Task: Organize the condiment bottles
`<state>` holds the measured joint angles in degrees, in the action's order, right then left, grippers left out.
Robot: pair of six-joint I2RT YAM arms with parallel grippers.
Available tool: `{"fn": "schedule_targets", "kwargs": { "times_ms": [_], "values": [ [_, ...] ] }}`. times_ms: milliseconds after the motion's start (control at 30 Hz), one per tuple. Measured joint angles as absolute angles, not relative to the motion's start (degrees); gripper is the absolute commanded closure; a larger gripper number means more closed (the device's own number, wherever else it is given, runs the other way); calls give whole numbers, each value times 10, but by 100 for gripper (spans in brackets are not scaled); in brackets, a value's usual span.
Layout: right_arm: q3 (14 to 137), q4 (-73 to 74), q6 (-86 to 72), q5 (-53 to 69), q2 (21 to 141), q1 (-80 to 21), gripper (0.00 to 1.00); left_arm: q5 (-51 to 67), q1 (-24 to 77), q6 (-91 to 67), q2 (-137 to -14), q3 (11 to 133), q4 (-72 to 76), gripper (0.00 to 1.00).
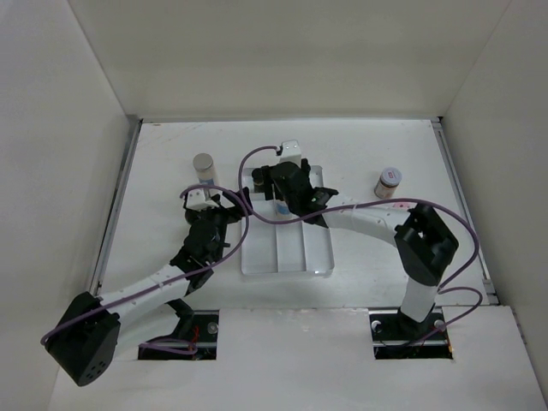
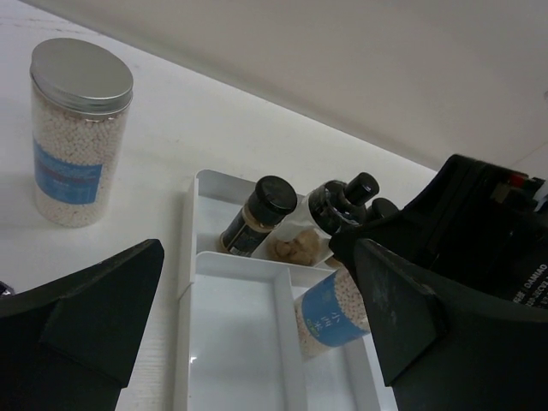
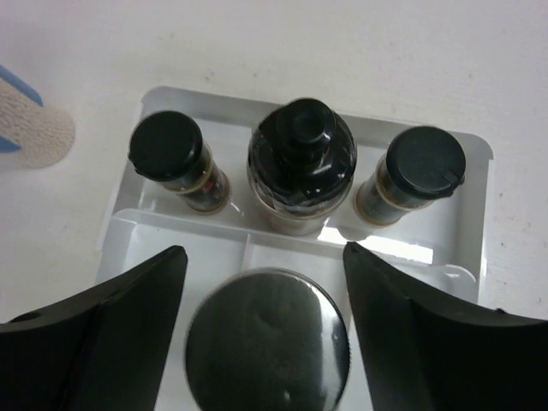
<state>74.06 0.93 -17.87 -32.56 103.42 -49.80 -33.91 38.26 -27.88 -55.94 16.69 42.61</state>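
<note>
One silver-capped bottle (image 3: 267, 342) stands upright inside the right pincer (image 3: 264, 251); whether grasped or released, I cannot tell.

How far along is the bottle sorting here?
Done: three black-capped bottles stand in the back compartment of the tray. In hand: the right gripper straddles a silver-capped bottle in a front compartment; grip unclear. To do: a silver-capped jar and a pink-capped bottle on the table.
</note>
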Motion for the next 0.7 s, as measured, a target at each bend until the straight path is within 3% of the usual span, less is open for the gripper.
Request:
{"fn": "schedule_targets", "kwargs": {
  "times_ms": [200,400,500,600,633,700],
  "values": [
    [725,-15,-179,-324,1006,-499,5,-367,383,-279,-535,182,364,4],
    [641,-29,-184,-315,880,-499,2,-412,383,-279,-491,239,251,4],
    [579,-54,-193,-306,814,-499,20,-436,381,-279,-471,268,184,6],
    [502,-82,-205,-294,758,-500,60,-445,360,-280,-457,286,116,11],
    [476,-89,-211,-291,742,-503,67,-447,350,-282,-455,290,91,14],
    [430,-98,-223,-285,714,-509,69,-449,331,-285,-454,297,49,16]
  ]
}}
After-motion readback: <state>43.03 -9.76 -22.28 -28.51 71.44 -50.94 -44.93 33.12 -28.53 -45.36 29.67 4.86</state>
